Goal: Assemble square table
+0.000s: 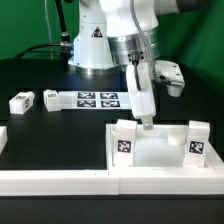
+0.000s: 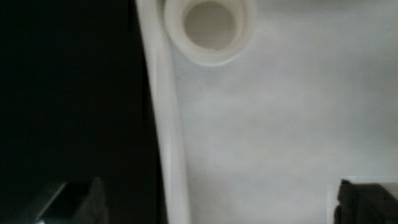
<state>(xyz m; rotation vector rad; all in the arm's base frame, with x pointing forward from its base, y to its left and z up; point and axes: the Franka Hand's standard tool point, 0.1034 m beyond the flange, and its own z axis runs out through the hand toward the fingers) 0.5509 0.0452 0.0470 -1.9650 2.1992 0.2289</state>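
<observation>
White border rail (image 1: pixel 60 182) in front, then the tabletop (image 1: pixel 160 157), jaws wide apart just above it.

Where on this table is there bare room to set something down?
Widest bare patch: black table on the exterior view's left, bordered by the loose legs and marker board behind, the border rail in front, the tabletop beside. Crowded over the tabletop, where the open fingers hang.

A matte black table (image 1: pixel 50 135) fills the scene under bright, even light. Behind it is a green backdrop (image 1: pixel 20 20). The marker board (image 1: pixel 92 99) lies flat on the table, and a long white border rail (image 1: pixel 55 181) runs along the near edge.
</observation>
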